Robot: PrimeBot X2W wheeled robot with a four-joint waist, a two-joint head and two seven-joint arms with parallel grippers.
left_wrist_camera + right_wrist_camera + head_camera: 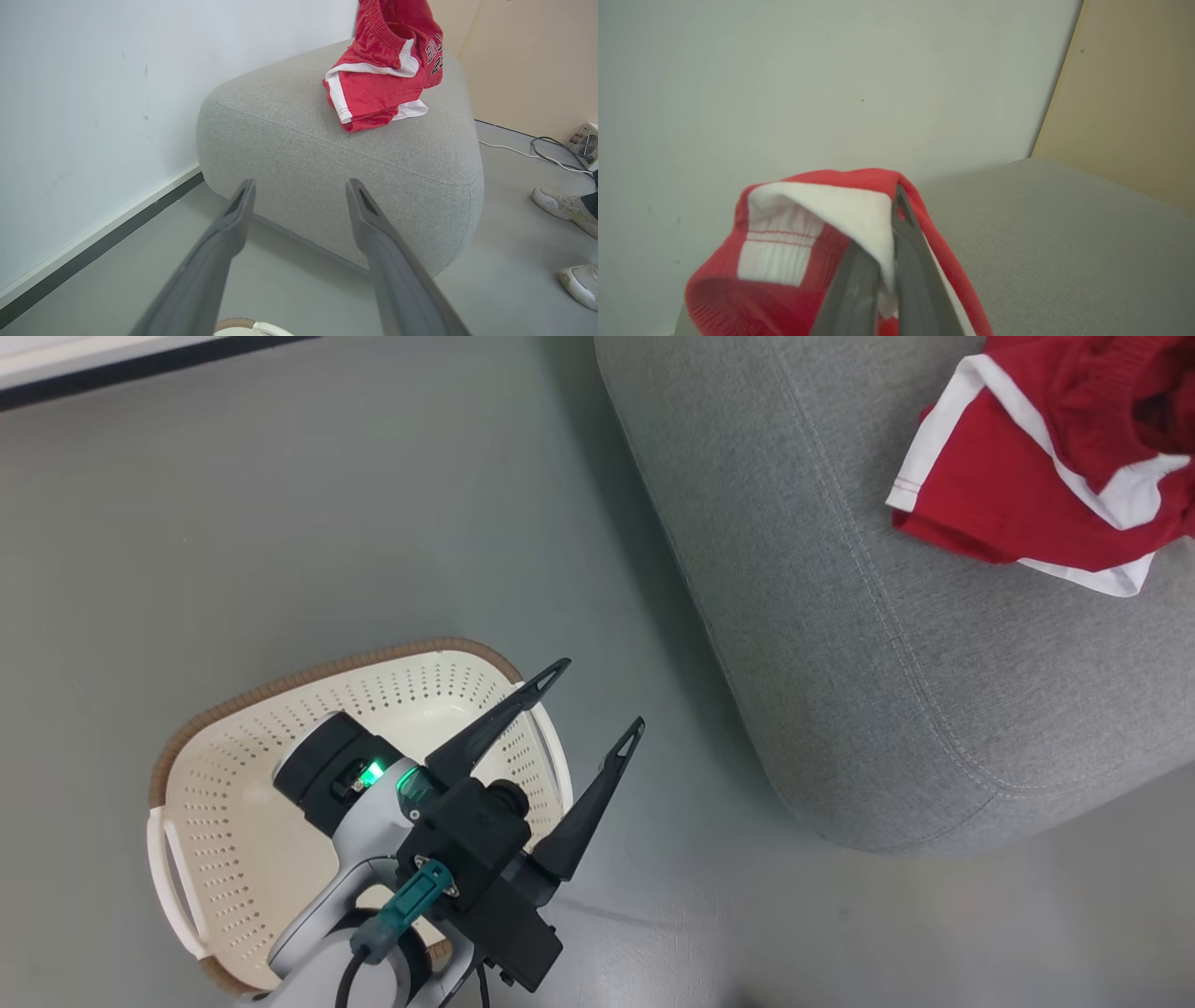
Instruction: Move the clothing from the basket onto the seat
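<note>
- Your left gripper (pixel 602 692) hangs over the basket (pixel 233 784), right above the rim on the side facing the seat (pixel 840 616). Its fingers are spread wide with nothing between them, tips pointing toward the seat.
- The basket sits on the grey floor (pixel 280 523), off to the left of the seat in the head view and not touching it. Your left arm covers a good chunk of its inside, so you can't see all of it. The bit that shows is perforated cream plastic with the brown rim around it.
- The clothing (pixel 1008 476) is up on the seat, at the far right of the head view. It's a bunched red pile with white trim, well apart from the basket.
- In the left wrist view the clothing (pixel 373 88) lies on top of the seat, toward its far side. The lower part is folded on the cushion, and the upper part is pulled up and runs out the top of the picture. There's some lettering on it, too small to read properly.
- Your right gripper (pixel 891 233) has its fingers pressed together on the clothing, with a fold of white trim pinched between them. In the right wrist view the red fabric hangs off to the left, with the seat's grey top behind it and the pale wall (pixel 784 70) past that.
- Off to the right in the left wrist view, a person's pale shoes (pixel 560 205) are on the floor beside the seat.
</note>
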